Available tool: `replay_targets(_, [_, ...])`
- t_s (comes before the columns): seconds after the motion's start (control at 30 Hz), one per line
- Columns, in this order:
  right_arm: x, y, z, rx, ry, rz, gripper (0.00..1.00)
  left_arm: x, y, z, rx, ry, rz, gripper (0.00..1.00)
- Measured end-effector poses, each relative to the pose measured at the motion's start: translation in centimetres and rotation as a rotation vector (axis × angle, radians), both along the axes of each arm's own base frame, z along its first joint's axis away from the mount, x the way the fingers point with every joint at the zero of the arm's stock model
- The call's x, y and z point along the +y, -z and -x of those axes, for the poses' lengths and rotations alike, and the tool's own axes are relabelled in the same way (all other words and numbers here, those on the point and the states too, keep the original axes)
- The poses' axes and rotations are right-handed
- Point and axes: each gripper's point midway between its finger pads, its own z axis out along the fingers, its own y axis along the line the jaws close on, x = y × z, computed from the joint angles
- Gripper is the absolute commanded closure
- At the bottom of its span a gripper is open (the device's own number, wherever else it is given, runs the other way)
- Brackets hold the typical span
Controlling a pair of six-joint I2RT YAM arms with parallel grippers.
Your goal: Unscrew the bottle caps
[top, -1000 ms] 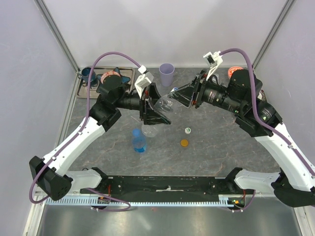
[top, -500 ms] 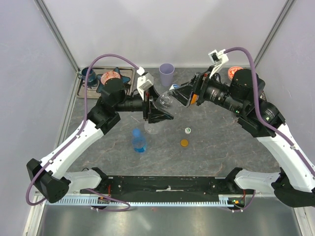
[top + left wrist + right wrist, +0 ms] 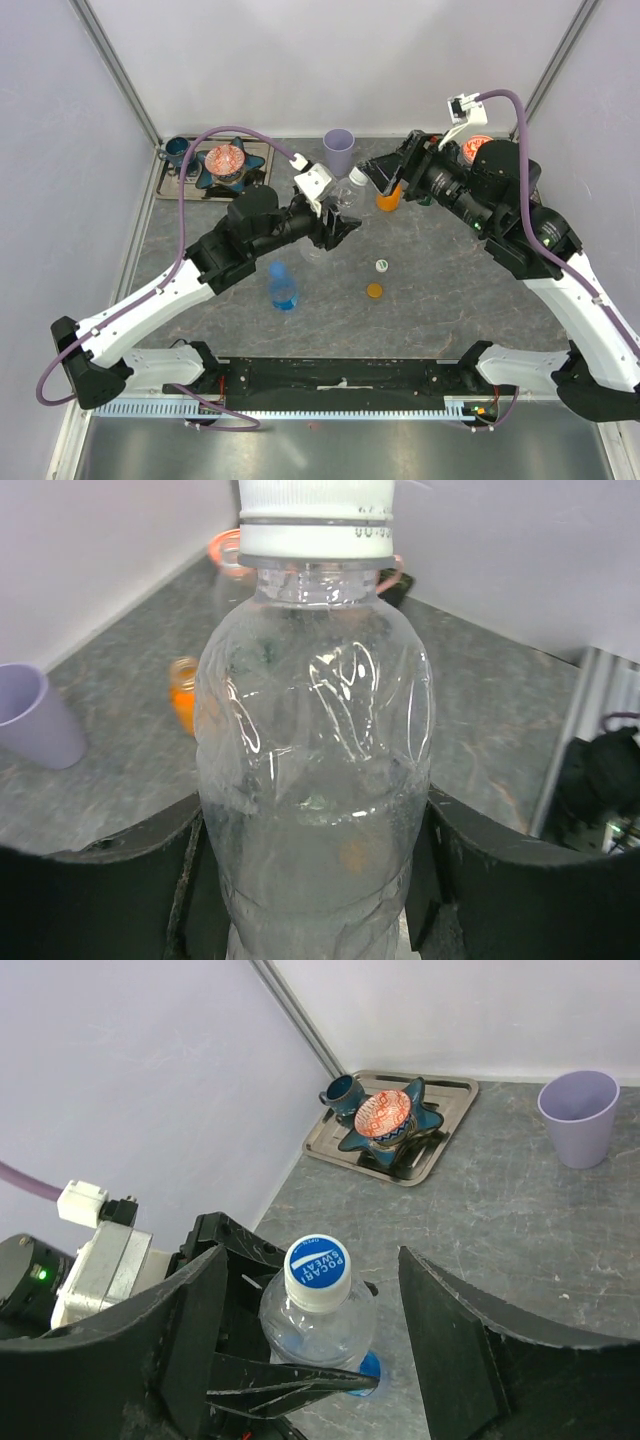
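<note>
A: What's nearest in?

B: The left tool (image 3: 312, 890) is clamped on the belly of the clear bottle (image 3: 312, 780), one pad pressed to each side. From above the bottle looks tilted. Just past the fingers sits the white cap (image 3: 317, 1261), screwed down on the neck.

A: And the other arm?

B: The right tool (image 3: 312, 1252) has its jaws wide apart. The cap is lined up between them and touches neither. I'd judge the step is closing on that cap. To do it well, centre first so both pads meet the rim squarely, then turn about the bottle's own axis. The left grip must be firm, or the thin, crinkled wall may slip or buckle.

A: Anything readable?

B: The cap's top reads "POCARI SWEAT", white on blue. Small digits on its side are cut off and can't be read in full. Beyond the bottle from the left tool, an orange bottle (image 3: 183, 692) stands on the tabletop (image 3: 480, 710), and a lilac cup (image 3: 35, 715) is nearer, off to the left. Neither shows any writing.
</note>
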Motion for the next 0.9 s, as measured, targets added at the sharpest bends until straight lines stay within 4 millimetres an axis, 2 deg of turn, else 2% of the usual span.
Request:
replay_targets(0.13, [0.2, 0.4, -0.5, 0.020, 0.016, -0.003, 0.27, 0.6, 0.1, -1.1, -0.025, -0.098, -0.019, 0.58])
replay_targets(0.33, [1.3, 1.5, -1.2, 0.052, 0.010, 0.010, 0.30, 1.0, 0.1, -1.7, -0.045, -0.167, -0.035, 0.59])
replay_targets(0.6, [2.9, 2.9, -1.7, 0.085, -0.010, 0.029, 0.41, 1.1, 0.2, -1.7, -0.056, -0.187, -0.043, 0.59])
replay_targets(0.83, [3.0, 2.9, -1.8, 0.081, -0.005, 0.028, 0.51, 1.2, 0.5, -1.8, -0.056, -0.196, -0.053, 0.59])
replay_targets(0.9, [3.0, 3.0, -1.9, 0.080, 0.000, 0.029, 0.57, 1.2, 0.6, -1.8, -0.056, -0.197, -0.055, 0.59])
